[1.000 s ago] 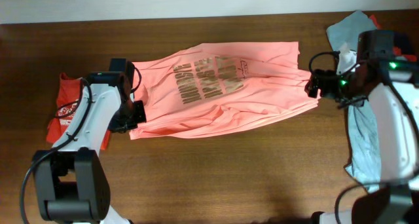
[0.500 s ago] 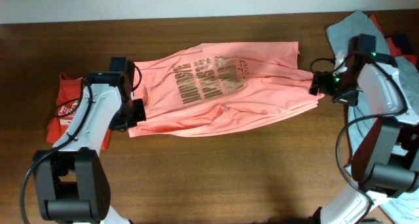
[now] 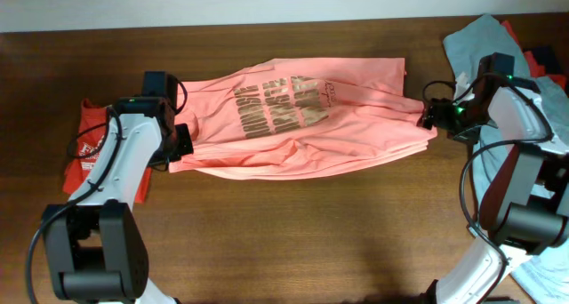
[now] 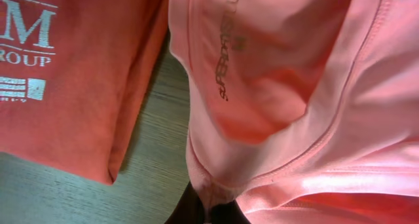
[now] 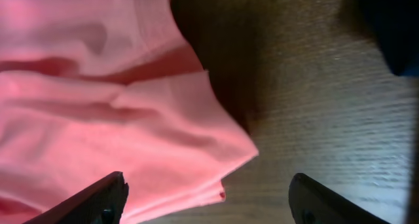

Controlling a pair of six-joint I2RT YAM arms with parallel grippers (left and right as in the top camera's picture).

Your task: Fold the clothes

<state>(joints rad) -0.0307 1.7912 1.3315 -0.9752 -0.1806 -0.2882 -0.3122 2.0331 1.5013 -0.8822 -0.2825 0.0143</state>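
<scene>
- Where it lies spread sideways across the middle of the brown wooden counter (image 3: 293,237), the salmon-pink T-shirt (image 3: 356,140) shows its tan-gold lettering (image 3: 276,108) face up.
- The left pincer (image 3: 175,149) is clamped together on the shirt's left edge. The left wrist view shows pink fabric bunched into it.
- The right pincer (image 5: 206,185) stands apart at the shirt's right edge, and a corner of pink cloth lies loose between its two prongs.
- A red-orange T-shirt (image 3: 89,148) lies just left of the pink one, partly under the left arm.
- A grey-blue T-shirt (image 3: 476,42) lies at the counter's right end, partly under the right arm.
</scene>
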